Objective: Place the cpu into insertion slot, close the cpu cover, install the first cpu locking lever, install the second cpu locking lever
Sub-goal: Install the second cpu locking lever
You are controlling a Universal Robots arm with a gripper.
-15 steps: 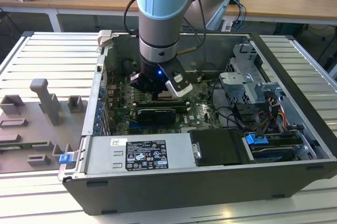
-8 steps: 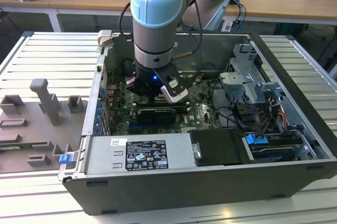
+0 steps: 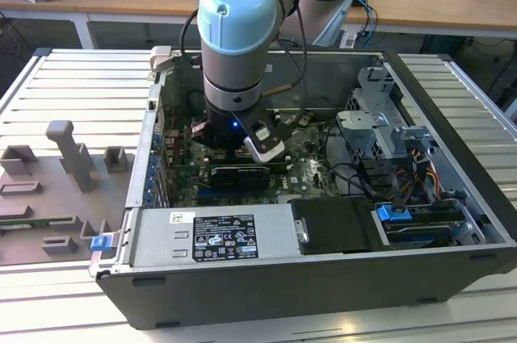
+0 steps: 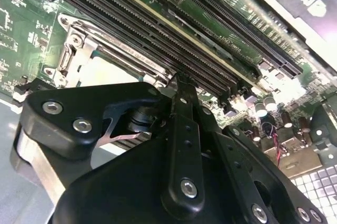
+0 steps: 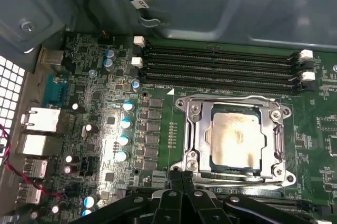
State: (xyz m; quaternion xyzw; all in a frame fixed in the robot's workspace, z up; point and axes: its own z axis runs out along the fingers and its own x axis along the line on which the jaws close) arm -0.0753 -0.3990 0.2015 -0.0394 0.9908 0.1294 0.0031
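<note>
In the first wrist view the cpu (image 5: 237,137), a pale silver square, lies in the insertion slot (image 5: 234,134). The silvery cpu cover (image 5: 196,129) is folded down flat around it. A thin metal lever rod (image 5: 231,98) runs along the slot's edge beside the memory slots. My gripper (image 5: 182,175) is shut, its two black fingers pressed together, with nothing seen between them. The tips rest at the slot's edge opposite the memory slots. In the second wrist view the gripper (image 4: 181,81) points at the slot's rim (image 4: 79,39), and the cpu (image 4: 102,68) shows partly behind it.
The arm (image 3: 234,36) reaches down into an open computer case (image 3: 452,117). Memory slots (image 5: 221,66), capacitors (image 5: 126,124) and rear ports (image 5: 37,129) surround the socket. A power supply (image 3: 210,234) and drive cage (image 3: 380,125) flank the board. A grey fixture plate (image 3: 56,181) lies outside.
</note>
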